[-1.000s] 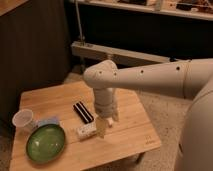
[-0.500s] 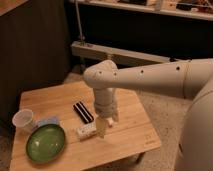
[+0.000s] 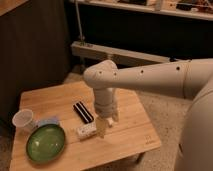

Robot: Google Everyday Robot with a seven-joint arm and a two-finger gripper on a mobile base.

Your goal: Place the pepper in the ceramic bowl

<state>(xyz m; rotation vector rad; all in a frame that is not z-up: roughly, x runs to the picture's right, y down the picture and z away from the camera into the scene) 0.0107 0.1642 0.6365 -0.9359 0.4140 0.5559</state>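
Observation:
The green ceramic bowl [image 3: 46,142] sits empty on the front left of the wooden table [image 3: 135,135]. My gripper [image 3: 106,123] hangs from the white arm [image 3: 150,77] high over the table's middle, right of a whitish box [image 3: 86,131] and well right of the bowl. I see no pepper; it may be hidden by the gripper.
A translucent white cup [image 3: 23,120] stands at the left edge behind the bowl. A pale blue object [image 3: 48,121] lies between cup and bowl. A black striped bar [image 3: 83,112] lies behind the box. A dark wall and a shelf rise behind the table.

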